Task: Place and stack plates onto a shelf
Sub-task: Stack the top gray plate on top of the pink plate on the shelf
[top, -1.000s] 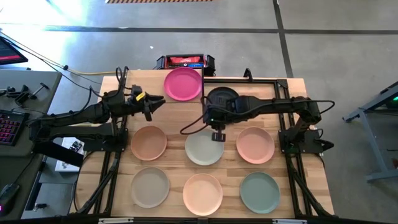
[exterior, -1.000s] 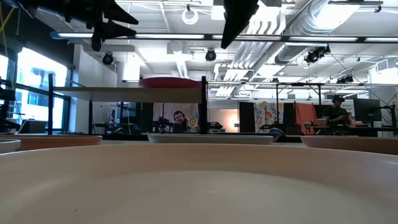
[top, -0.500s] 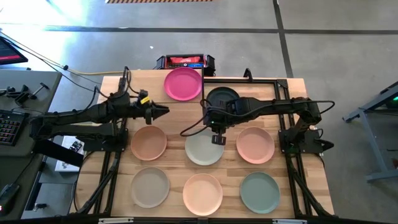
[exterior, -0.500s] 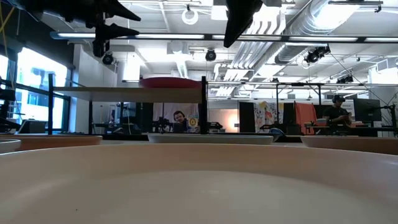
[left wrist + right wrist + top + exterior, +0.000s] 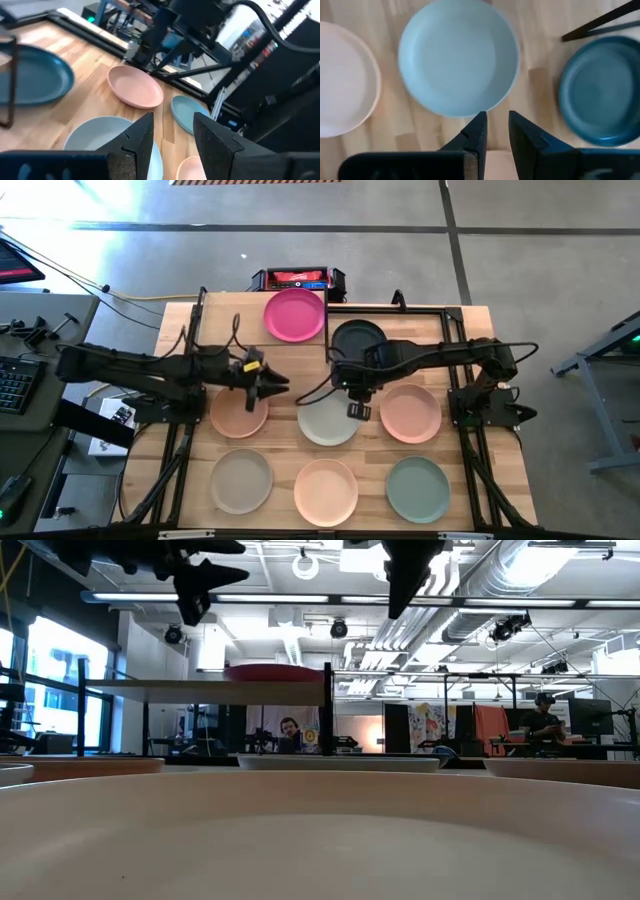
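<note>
A magenta plate [image 5: 294, 315] lies on the shelf [image 5: 200, 686] at the far middle. A dark grey plate [image 5: 358, 337] rests on the table just right of it. Two rows of plates lie flat on the tabletop: peach [image 5: 238, 412], pale sage [image 5: 328, 421], salmon [image 5: 410, 412], then beige-grey [image 5: 241, 480], peach [image 5: 325, 490], green [image 5: 417, 488]. My left gripper [image 5: 283, 387] stands open, nearly level, above the far right rim of the first peach plate, holding nothing. My right gripper [image 5: 357, 411] points down over the pale sage plate's right rim, fingers a narrow gap apart [image 5: 495, 125], holding nothing.
A red and black box [image 5: 297, 278] sits past the table's far edge. Black frame rails [image 5: 400, 308] run along the far right of the table. In the low view a pale plate rim [image 5: 320, 830] fills the foreground, and people [image 5: 290, 730] sit in the room behind.
My left gripper has swung from beside the magenta plate toward the table's right and near edges, sinking a little and tipping further down, and now hangs over the peach plate's far right rim. My right gripper's fingers have turned a little toward the right edge.
</note>
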You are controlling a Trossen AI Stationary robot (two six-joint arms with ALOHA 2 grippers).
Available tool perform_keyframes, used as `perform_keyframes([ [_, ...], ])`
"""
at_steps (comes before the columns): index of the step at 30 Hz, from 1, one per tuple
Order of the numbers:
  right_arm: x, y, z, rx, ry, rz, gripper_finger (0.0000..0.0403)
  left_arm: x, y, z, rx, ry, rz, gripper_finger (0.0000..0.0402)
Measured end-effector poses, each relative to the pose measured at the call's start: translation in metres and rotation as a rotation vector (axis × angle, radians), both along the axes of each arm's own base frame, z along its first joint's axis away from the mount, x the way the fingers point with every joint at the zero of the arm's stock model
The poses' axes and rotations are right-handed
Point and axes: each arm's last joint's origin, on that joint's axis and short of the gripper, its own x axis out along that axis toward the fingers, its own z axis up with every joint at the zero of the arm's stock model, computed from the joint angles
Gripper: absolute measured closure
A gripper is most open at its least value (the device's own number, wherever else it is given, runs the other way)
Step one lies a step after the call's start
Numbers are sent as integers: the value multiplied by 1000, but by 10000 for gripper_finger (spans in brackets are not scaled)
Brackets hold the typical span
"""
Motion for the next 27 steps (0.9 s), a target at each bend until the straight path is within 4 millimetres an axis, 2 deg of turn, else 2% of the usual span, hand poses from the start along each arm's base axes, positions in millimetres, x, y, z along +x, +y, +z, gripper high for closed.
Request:
perform_keyframes([
  [5,-3,13,-1,18,15,6,343,13,-9,-8,99,-6,-55,275],
  [11,-5,27,-1,59,10,-84,343,22,-15,-15,205,16,-105,275],
  [21,-10,46,-1,108,22,-229,343,39,-17,1,474,163,-222,275],
  [27,-14,61,-1,124,10,-297,343,46,-18,-17,601,270,-301,275],
])
